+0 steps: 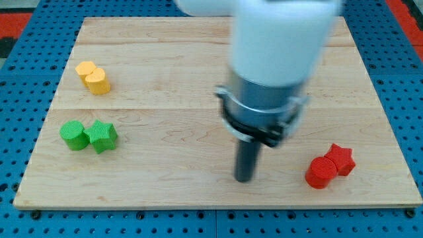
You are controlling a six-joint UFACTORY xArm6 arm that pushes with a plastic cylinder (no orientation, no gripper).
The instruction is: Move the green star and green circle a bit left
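Arm: comes down from the view's top, white body, dark collar, rod upright, blurred.
My tip: on the tabletop, right of centre, near the view's bottom, touching no block.
Jaws: none fitted; the rod holds nothing.
Green circle: at the view's left, well apart from my tip.
Green star: touching the circle's right side; where its points aim cannot be told.
Pair's long axis: left to right across the view.
Yellow blocks: two, touching, above the green pair.
Red blocks: circle and star, touching, right of my tip.
Writing: none readable.
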